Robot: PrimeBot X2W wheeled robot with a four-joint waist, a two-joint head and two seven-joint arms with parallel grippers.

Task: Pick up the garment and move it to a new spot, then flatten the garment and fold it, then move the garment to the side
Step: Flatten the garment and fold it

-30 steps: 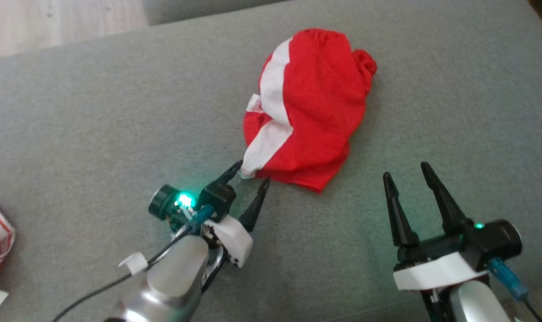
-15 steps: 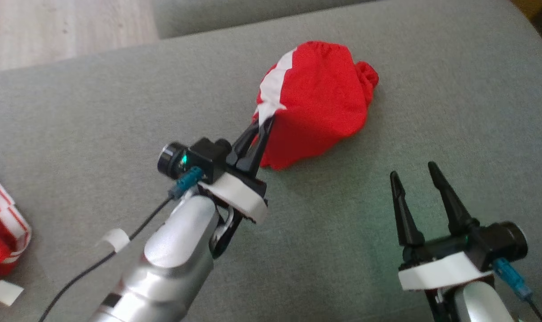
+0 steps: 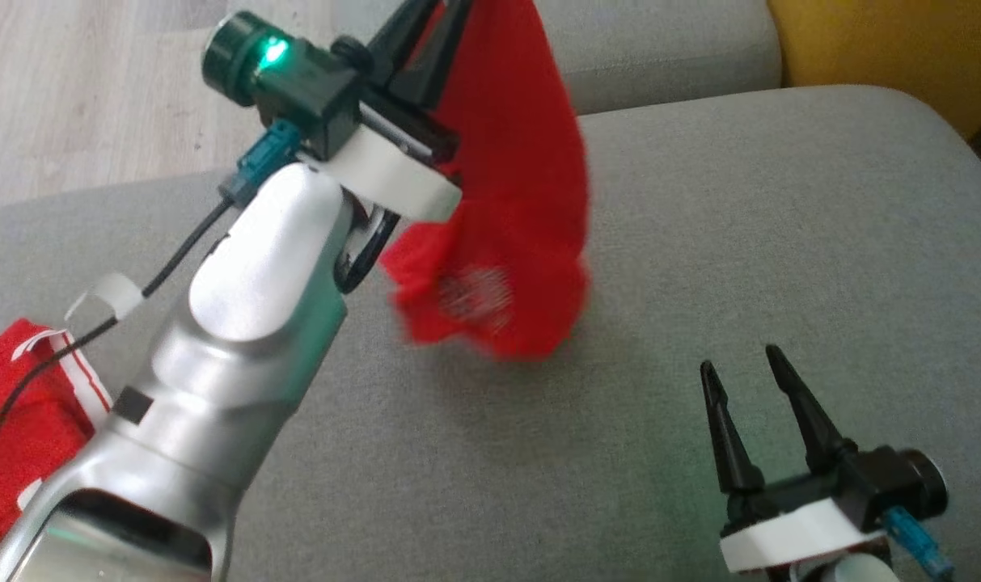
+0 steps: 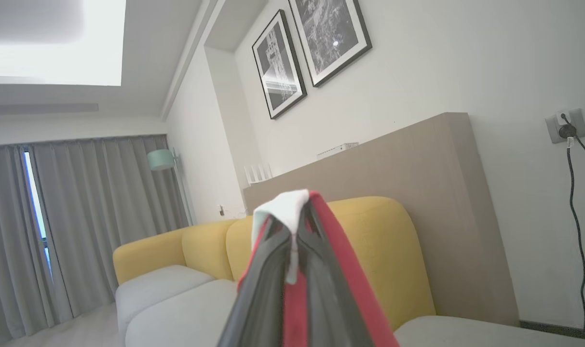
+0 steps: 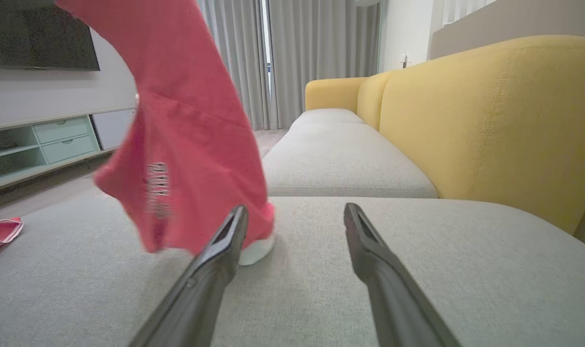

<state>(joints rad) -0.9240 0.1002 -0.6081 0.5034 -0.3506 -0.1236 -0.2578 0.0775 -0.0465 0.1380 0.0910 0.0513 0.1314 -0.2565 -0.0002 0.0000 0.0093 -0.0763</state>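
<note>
The red garment (image 3: 514, 202) with white trim hangs in the air above the grey sofa cushion (image 3: 781, 242). My left gripper (image 3: 429, 16) is raised at the top of the head view, shut on the garment's upper edge. In the left wrist view the fingers (image 4: 268, 270) pinch the white hem and red cloth (image 4: 285, 212). My right gripper (image 3: 741, 360) rests low at the lower right, open, with nothing in it. The garment (image 5: 186, 120) dangles just left of the right gripper's fingers (image 5: 294, 212), its bottom close to the cushion.
A second red and white cloth (image 3: 21, 404) lies at the cushion's left edge. The yellow sofa back (image 3: 886, 48) rises at the far right, and wooden floor (image 3: 78, 81) lies beyond the cushion's left side. A second grey cushion (image 5: 335, 159) extends ahead.
My left gripper shut on the garment's white-trimmed corner and lifted it off the cushion, so it now hangs. The head view has shifted. The right gripper stays open and low.
</note>
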